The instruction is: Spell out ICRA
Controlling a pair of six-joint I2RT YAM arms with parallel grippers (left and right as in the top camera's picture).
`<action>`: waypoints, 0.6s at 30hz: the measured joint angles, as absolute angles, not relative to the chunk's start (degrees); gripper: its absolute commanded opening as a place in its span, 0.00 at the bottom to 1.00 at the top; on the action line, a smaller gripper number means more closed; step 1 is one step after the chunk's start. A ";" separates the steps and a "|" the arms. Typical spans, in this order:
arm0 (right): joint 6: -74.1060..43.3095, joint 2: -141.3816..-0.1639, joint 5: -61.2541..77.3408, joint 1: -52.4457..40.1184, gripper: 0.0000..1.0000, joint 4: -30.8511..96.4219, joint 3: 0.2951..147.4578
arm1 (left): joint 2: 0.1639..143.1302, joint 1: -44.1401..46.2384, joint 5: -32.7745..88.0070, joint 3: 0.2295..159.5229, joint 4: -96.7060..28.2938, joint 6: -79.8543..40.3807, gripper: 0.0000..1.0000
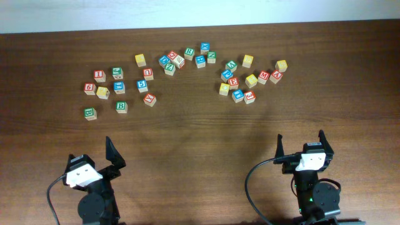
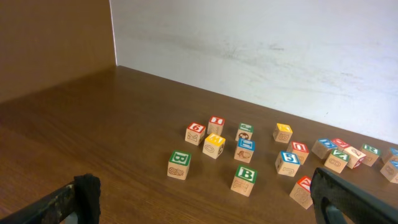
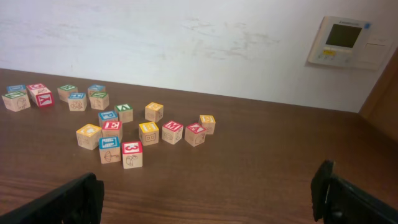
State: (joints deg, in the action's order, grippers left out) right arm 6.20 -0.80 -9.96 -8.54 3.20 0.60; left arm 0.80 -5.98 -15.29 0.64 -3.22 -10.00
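Left tool [image 1: 90, 156] and right tool [image 1: 301, 145] gape empty; letters on blocks [image 1: 142, 60] mostly blur overhead.

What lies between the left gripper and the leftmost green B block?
Nothing: the overhead view shows only bare table between the left gripper and that green B block.

Red block [image 2: 301, 188] partly behind finger [image 2: 348, 202], blue block [image 2: 392, 169] cut by rt edge, overhead letters [image 1: 103, 92] mostly too small.
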 measured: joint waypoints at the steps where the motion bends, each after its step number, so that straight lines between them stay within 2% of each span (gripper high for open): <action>1: 6.22 -0.80 -9.96 -8.54 0.98 3.20 0.60 | 0.80 -5.98 -15.29 0.64 -3.22 -10.00 0.99; 18: 6.20 -0.80 -9.96 -8.54 0.98 3.20 0.60 | 0.80 -4.51 -15.46 0.64 -3.22 -10.02 0.99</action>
